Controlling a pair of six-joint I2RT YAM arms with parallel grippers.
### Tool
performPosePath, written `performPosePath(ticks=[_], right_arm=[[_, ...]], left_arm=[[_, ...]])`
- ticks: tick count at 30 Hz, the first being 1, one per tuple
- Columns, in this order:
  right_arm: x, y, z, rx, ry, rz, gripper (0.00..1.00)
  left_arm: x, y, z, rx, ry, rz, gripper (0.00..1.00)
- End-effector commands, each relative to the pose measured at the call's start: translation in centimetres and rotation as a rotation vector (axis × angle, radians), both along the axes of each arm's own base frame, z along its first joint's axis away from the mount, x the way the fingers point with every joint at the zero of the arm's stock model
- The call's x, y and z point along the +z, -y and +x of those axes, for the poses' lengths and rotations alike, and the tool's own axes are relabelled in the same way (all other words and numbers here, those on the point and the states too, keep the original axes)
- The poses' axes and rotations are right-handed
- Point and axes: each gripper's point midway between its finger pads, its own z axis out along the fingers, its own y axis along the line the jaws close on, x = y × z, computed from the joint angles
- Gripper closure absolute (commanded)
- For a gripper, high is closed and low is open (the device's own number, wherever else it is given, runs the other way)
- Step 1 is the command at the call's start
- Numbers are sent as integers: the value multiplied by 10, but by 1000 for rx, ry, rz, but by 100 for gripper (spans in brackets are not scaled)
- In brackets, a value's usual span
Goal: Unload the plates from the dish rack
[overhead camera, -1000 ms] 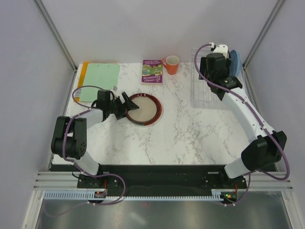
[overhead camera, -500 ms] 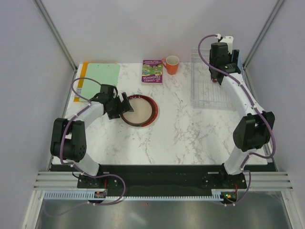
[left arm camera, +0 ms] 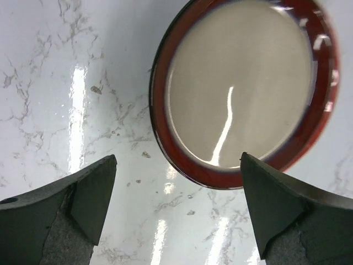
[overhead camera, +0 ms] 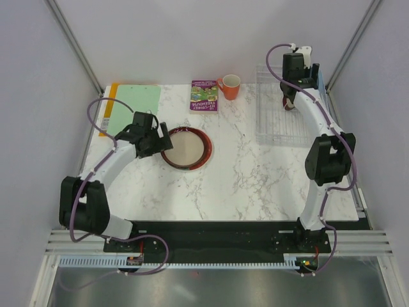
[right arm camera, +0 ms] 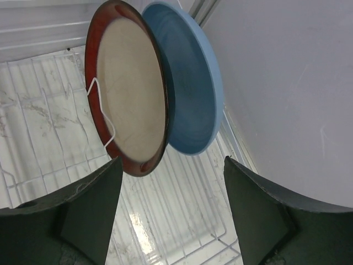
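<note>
1. Over the last second the left claw (overhead camera: 160, 138) had drawn back a little. Its jaws stood wide apart with nothing between them.
2. Just ahead of that claw, a red-rimmed plate (left arm camera: 242, 83) lay flat on the desk (overhead camera: 255, 173), clear of both fingers. I judged this plate unloaded and released.
3. The right claw (right arm camera: 171, 163) had shifted at the far end of the rack (right arm camera: 38, 105). Its jaws were also apart and empty.
4. Straight ahead of that claw, two plates stood on edge in the rack. A second red-rimmed plate (right arm camera: 129, 88) was in front, with the blue plate (right arm camera: 193, 83) close behind it.
5. Two plates therefore remained, and the front one looked likely to be taken next.
</note>
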Motion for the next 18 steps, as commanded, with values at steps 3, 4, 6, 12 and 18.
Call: performPosePath(ticks=[3, 4, 6, 12, 18], right_arm=[[0, 15, 28, -29, 33, -13, 21], [-5, 15, 35, -26, 31, -11, 22], [-9, 18, 42, -20, 32, -1, 23], [-24, 29, 64, -31, 36, 7, 26], [-45, 45, 79, -27, 31, 47, 32]], left_arm=[[73, 14, 13, -72, 261, -90, 0], [78, 16, 13, -80, 275, -96, 0], [84, 19, 16, -95, 290, -108, 0], [85, 32, 25, -137, 289, -150, 0], [77, 35, 29, -147, 268, -155, 0]])
